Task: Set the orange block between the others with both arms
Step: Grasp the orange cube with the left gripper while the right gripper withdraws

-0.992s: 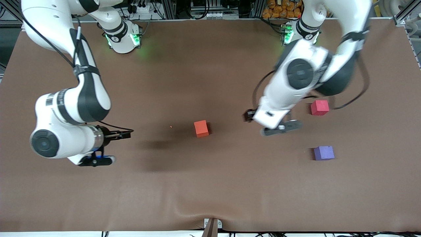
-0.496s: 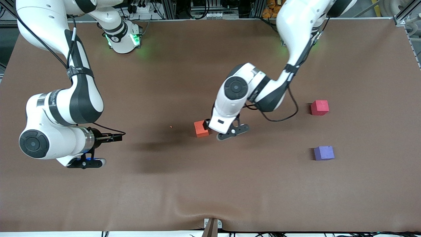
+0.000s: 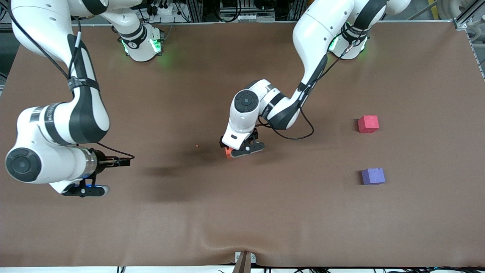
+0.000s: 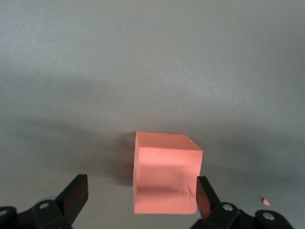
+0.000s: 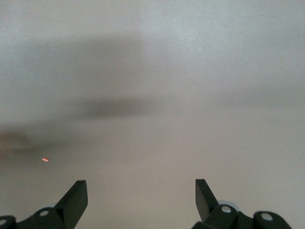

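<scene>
My left gripper (image 4: 138, 193) is spread wide above the orange block (image 4: 166, 174), nothing gripped.

Both fingertips stand clear of the block. I see a plain matte cube, small crease on one face, no readable markings, mid-table, well apart from the red-pink cube (image 3: 368, 123) and purple-blue cube (image 3: 373, 176). My right gripper (image 5: 138, 193) waits wide open and empty over bare table (image 3: 242, 212) at its own end.

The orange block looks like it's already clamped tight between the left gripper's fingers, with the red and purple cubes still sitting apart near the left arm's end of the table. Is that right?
Not quite. The left gripper is open, not clamped: the left wrist view shows its fingers spread above the orange block, not yet around it. The red cube and purple cube do sit apart there.
</scene>
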Action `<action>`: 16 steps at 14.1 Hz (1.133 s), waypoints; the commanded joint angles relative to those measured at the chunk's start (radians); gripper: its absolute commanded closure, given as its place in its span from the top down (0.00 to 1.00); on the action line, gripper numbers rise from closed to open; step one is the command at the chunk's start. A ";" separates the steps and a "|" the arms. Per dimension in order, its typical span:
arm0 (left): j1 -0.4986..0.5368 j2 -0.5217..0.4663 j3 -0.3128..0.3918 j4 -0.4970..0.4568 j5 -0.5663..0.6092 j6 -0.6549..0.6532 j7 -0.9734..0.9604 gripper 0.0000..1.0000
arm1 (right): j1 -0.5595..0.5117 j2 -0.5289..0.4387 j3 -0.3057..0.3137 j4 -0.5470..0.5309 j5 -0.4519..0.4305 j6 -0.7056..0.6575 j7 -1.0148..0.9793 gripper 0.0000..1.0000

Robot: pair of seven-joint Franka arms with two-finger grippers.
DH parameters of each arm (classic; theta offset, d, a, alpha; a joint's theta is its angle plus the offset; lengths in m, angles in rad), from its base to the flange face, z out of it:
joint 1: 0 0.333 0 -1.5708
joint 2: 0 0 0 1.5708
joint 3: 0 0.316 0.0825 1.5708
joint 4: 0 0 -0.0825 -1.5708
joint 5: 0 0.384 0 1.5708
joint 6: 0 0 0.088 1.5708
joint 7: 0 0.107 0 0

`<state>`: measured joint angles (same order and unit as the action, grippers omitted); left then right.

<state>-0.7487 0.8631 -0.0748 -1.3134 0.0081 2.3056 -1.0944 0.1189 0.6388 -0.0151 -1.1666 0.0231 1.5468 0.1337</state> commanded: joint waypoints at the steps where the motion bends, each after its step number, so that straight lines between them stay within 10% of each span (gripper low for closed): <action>1: -0.034 0.042 0.032 0.039 0.003 0.038 0.001 1.00 | -0.016 -0.034 0.020 -0.035 -0.011 -0.004 -0.003 1.00; 12: -0.049 0.085 0.040 0.065 0.003 0.094 0.004 0.96 | -0.122 -0.220 0.020 -0.178 -0.011 0.033 -0.115 1.00; 16: -0.043 0.085 0.037 0.062 -0.002 0.094 0.027 0.36 | -0.096 -0.349 0.027 -0.209 -0.002 -0.017 -0.128 1.00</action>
<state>-0.7853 0.9308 -0.0477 -1.2841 0.0081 2.3950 -1.0822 0.0086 0.4019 -0.0044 -1.2903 0.0215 1.5403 0.0111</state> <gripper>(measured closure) 0.203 0.000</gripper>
